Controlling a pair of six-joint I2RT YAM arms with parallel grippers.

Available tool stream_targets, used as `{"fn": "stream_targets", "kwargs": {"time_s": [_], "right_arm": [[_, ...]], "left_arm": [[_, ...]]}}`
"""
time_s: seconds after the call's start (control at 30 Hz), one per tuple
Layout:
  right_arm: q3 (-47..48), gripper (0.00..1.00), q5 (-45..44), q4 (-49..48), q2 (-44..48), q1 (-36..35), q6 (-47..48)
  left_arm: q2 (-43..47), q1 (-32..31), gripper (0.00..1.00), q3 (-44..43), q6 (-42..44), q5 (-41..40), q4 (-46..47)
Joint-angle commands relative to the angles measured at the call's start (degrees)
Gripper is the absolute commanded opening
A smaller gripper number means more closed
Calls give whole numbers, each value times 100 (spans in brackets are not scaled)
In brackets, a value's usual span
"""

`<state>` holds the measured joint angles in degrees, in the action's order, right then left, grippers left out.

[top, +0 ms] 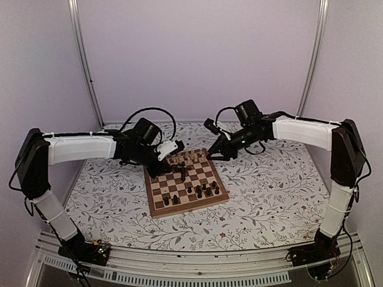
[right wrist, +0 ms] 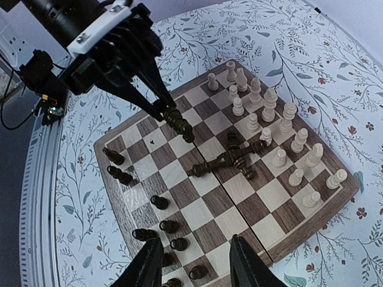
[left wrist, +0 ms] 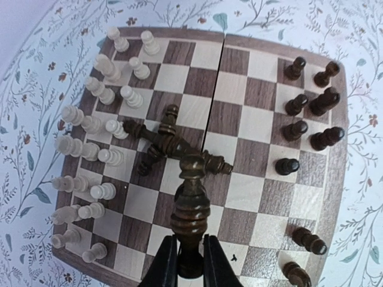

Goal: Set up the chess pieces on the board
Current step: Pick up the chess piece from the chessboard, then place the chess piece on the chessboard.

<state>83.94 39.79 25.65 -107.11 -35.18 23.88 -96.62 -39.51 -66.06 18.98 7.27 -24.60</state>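
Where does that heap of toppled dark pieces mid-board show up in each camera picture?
Top external: heap of toppled dark pieces, at the centre of the board.
Left wrist: heap in the picture's middle.
Right wrist: heap slightly right of centre.
Shared landmark: the pale pieces ranked along one board edge.

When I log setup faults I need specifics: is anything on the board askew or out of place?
Yes. Several dark pieces lie toppled and crossed in a heap near the board's middle, rather than standing upright like the dark ones along its edge. The left gripper holds another dark piece near them.
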Motion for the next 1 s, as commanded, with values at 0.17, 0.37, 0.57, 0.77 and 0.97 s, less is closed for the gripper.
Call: {"fn": "stream_targets", "kwargs": {"time_s": [0.17, 0.37, 0.57, 0.77, 0.97], "right_arm": [[1394, 41, 1413, 16, -978, -11, -1550], [2012, 40, 2093, 10, -1707, -63, -2089], [2229, 40, 2240, -92, -1893, -254, -2265], [2337, 37, 2515, -254, -2117, -365, -2559], [2337, 27, 2551, -341, -2138, -388, -2692]], "left_arm": [[698, 346, 7, 234, -462, 1065, 673], [707, 426, 7, 231, -613, 1492, 812], [729, 426, 7, 209, -678, 1663, 849], [703, 426, 7, 208, -668, 1672, 829], [631, 424, 7, 174, -697, 1762, 811]]}}
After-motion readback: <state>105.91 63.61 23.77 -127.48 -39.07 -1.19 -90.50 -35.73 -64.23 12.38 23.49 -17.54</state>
